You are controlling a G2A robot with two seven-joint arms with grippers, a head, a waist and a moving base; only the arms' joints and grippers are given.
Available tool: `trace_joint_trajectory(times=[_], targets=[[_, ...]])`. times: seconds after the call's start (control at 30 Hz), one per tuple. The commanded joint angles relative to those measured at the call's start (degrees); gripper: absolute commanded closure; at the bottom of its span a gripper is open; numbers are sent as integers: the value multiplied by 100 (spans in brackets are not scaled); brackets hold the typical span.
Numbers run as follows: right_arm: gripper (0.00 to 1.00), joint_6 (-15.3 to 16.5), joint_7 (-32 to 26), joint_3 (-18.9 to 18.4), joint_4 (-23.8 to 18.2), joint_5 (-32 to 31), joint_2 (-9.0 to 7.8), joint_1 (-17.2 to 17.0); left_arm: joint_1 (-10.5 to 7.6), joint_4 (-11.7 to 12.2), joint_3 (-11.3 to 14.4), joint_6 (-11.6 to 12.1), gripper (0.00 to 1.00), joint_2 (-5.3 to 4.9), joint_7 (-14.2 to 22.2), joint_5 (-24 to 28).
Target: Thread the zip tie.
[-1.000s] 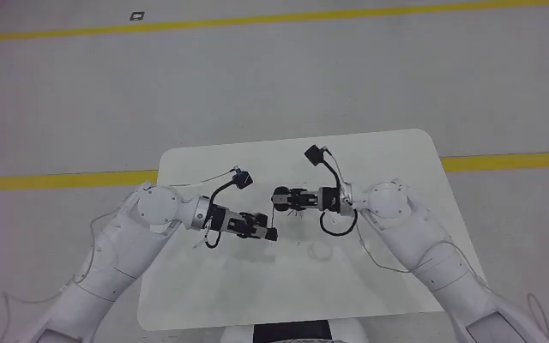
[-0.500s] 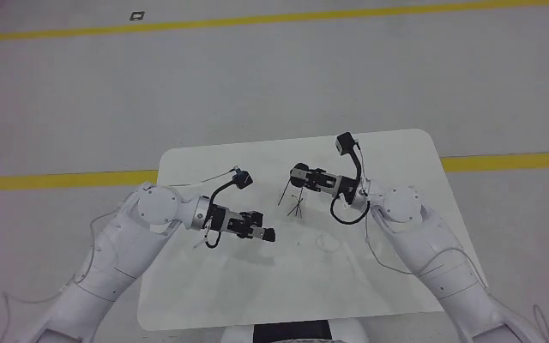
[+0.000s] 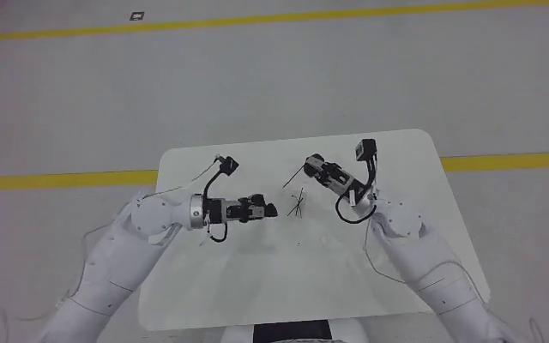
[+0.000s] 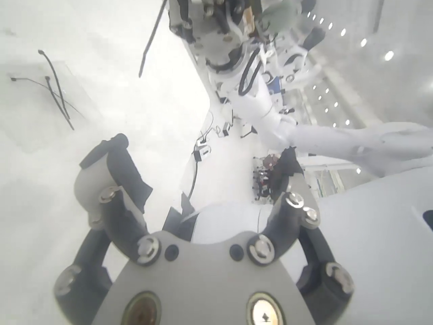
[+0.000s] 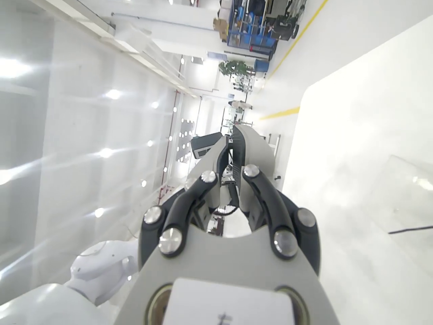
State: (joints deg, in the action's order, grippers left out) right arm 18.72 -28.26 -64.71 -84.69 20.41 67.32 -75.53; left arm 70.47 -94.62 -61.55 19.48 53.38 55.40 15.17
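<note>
Two grippers hang over the white tabletop [image 3: 257, 283], facing each other across its middle. The right gripper [image 3: 310, 164] sits toward the far edge, right of centre. In its own wrist view its two fingers [image 5: 244, 157] are pressed together at the tips. They pinch one black zip tie [image 4: 155, 33] by one end. The rest of the strap hangs free, straight and slanted downward toward the tabletop, and its loose tip is clear of the surface. Which end is pinched, head or tail, cannot be told.

The left gripper [image 4: 201, 148] is near the middle of the tabletop, left of centre, and points toward the right gripper. Its fingers are spread wide with nothing between them. It touches neither the held strap nor anything on the table.

Between the two grippers, close to the centre of the tabletop, lies a small heap of loose zip ties [image 3: 298, 206]. They are black, crossed over one another, and flat on the surface. The left gripper's fingertips are just beside this heap and apart from it. The held strap's free tip hangs above the heap's far side. The heap rests on a piece of clear plastic [image 5: 402, 170]; whether that is a sheet or a bag cannot be made out.
</note>
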Motion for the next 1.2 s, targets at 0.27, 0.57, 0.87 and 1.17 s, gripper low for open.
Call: trace_joint_trajectory(times=[0.27, 0.57, 0.87, 1.17], targets=[[100, 76, 627, 67, -129, 96, 85, -156, 321, 200, -180, 0, 0, 288, -719, 218], [100, 45, 686, 84, -170, 108, 96, -188, 321, 200, -180, 0, 0, 288, -719, 218], [100, 33, 1096, 403, -129, 456, 250, -197, 293, 308, 66, 0, 0, 501, -1437, 502], [100, -36, 1134, 555, 4, 995, 368, -168, 160, 726, 53, 0, 0, 809, -1285, 789]])
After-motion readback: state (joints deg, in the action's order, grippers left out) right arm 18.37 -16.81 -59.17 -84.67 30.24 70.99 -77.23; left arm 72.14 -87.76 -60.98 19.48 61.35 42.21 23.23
